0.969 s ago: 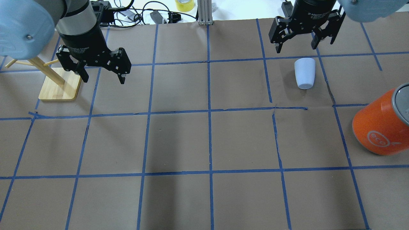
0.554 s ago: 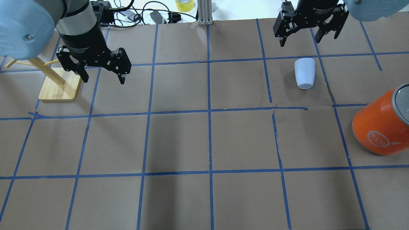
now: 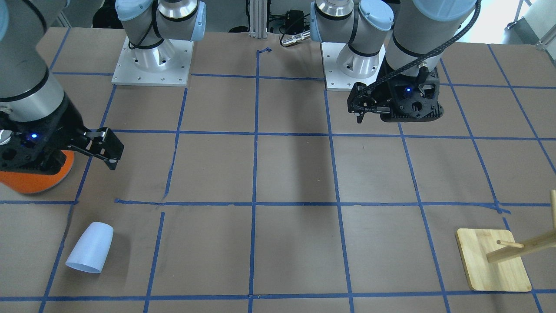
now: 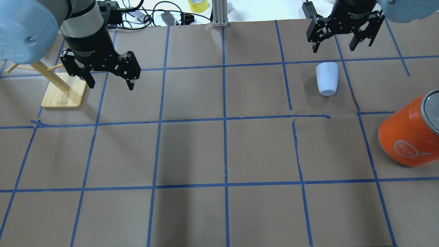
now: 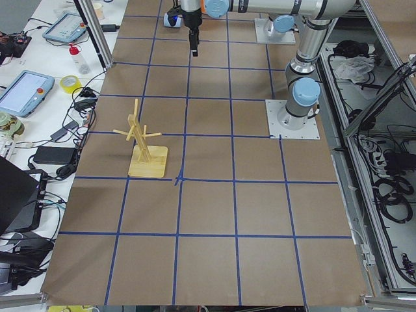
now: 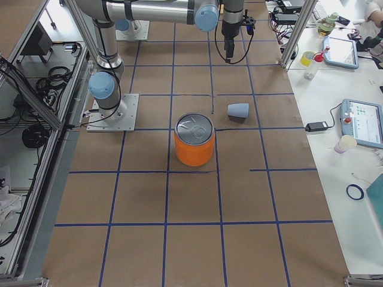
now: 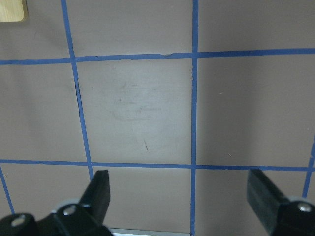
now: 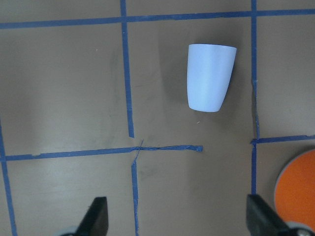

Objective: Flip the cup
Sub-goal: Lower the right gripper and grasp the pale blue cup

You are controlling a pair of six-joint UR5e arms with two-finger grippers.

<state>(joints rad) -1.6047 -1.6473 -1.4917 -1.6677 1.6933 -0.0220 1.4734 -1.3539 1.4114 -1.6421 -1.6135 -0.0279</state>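
The cup (image 4: 327,79) is a small pale blue-white tumbler lying on its side, base toward the robot and rim away. It also shows in the front view (image 3: 90,253), the right side view (image 6: 238,110) and the right wrist view (image 8: 210,77). My right gripper (image 4: 333,48) is open and empty, hovering high above the table on the robot's side of the cup, clear of it. My left gripper (image 4: 111,86) is open and empty at the far left, over bare table in the left wrist view (image 7: 182,196).
A large orange can with a silver top (image 4: 408,133) stands at the right edge, nearer the robot than the cup. A wooden peg stand (image 4: 63,92) stands beside my left gripper. Cables and a tape roll (image 4: 198,5) lie past the table's far edge.
My right gripper has moved mainly to the right and slightly down, toward the cup, still open. The cup and my left arm have not moved.
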